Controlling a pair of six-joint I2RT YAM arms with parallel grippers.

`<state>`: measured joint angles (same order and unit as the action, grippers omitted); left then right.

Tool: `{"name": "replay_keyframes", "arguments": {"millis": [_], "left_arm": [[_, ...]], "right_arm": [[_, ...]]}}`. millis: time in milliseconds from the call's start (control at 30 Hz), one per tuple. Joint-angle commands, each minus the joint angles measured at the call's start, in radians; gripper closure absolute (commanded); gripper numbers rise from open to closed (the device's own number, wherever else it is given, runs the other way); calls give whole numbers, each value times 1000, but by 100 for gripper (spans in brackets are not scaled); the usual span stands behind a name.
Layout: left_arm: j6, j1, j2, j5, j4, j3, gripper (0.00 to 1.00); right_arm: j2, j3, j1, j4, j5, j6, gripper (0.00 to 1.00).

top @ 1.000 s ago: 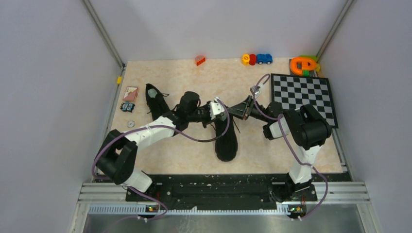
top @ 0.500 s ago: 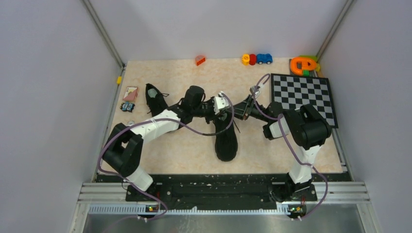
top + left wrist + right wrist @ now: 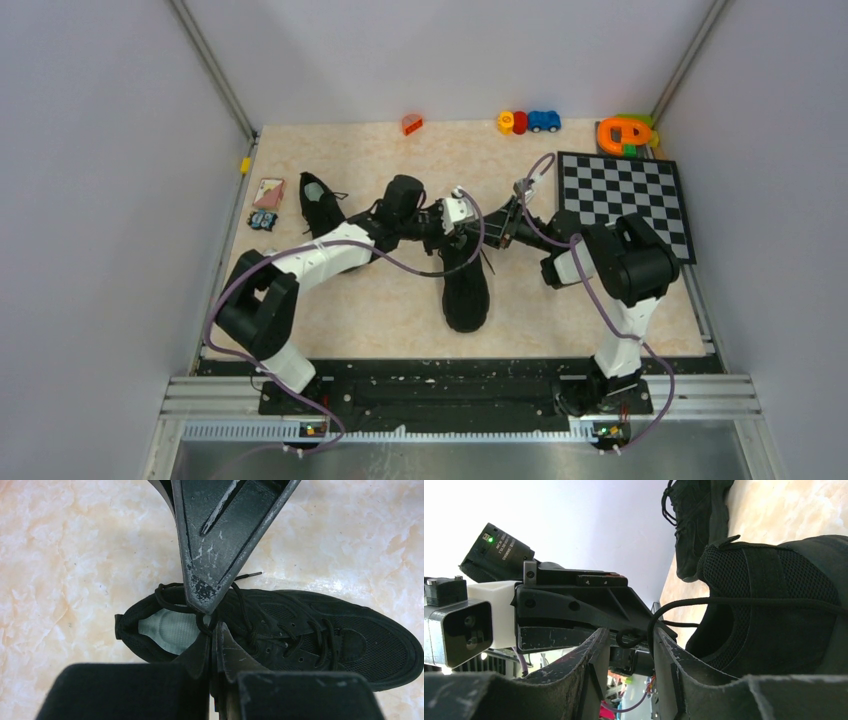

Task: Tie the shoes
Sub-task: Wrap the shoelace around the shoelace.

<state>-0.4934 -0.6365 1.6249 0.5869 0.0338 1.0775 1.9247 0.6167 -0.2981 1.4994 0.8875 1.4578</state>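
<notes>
One black shoe [image 3: 466, 285] lies mid-table with its toe toward the arms; the other shoe [image 3: 320, 205] lies to the left. My left gripper [image 3: 468, 226] hangs over the near shoe's [image 3: 310, 630] heel opening. It [image 3: 212, 629] is shut on a black lace loop [image 3: 200, 622] above the pale insole [image 3: 165, 630]. My right gripper [image 3: 497, 232] faces it tip to tip. It [image 3: 629, 642] is open, with the curled lace [image 3: 626, 639] and a lace strand between its fingers [image 3: 596, 647], ungripped. The far shoe [image 3: 696, 520] shows behind.
A checkerboard [image 3: 625, 195] lies at the right, under the right arm's elbow. Small toys [image 3: 528, 122], an orange piece [image 3: 412, 124] and an orange-green toy [image 3: 625, 133] line the back edge. A card [image 3: 268, 192] and small items [image 3: 263, 220] sit at the left.
The right gripper's jaws have spread apart and no longer pinch the lace. The left arm has reached a little further right with the lace in its shut jaws.
</notes>
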Motion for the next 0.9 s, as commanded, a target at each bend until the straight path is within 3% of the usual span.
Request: {"name": "replay_keyframes", "arguments": {"millis": [0,333,867], "left_arm": [[18,3,10,39,-5,58,100],[20,-4,51,48,24,103,100],[17,-17,66,53,57,154,100]], "right_arm": [[-9,20,6,149,11,-31,62],[-14,28,4,120,13,-42,71],[-26,29,0,46,7,-82,73]]}}
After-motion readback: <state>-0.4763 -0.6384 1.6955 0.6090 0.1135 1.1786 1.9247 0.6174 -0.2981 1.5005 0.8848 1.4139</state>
